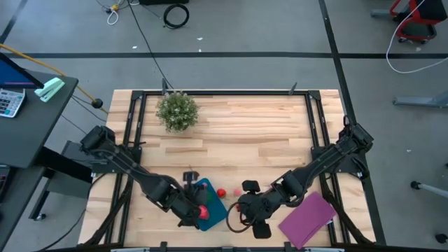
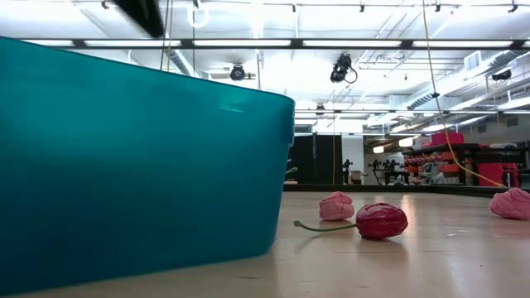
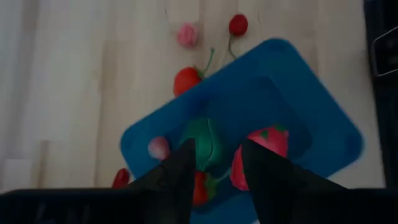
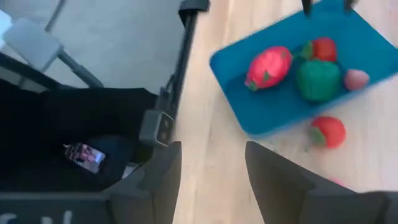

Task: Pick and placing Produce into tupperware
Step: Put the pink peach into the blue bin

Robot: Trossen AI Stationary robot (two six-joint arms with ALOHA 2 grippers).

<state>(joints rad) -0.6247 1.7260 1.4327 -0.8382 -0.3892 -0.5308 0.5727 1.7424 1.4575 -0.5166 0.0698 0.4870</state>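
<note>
The teal-blue tupperware (image 1: 214,203) sits near the table's near edge and fills the left of the low view (image 2: 124,165). Inside it lie a green piece (image 4: 318,79), a pink-red piece (image 4: 268,67), a red piece (image 4: 320,48) and a small pink one (image 4: 356,79). More produce rests on the wood: a red piece (image 1: 221,192), a stemmed red one (image 2: 381,220) and a pink one (image 2: 336,206). My left gripper (image 3: 217,158) hangs open over the tupperware's contents. My right gripper (image 4: 211,165) is open, just right of the tupperware, high over bare wood.
A flat purple rectangle (image 1: 308,218) lies right of my right gripper, near the near-right corner. A bushy potted plant (image 1: 176,110) stands at the far left of the table. Another pink piece (image 2: 512,203) lies farther right. Black frame rails run along both sides.
</note>
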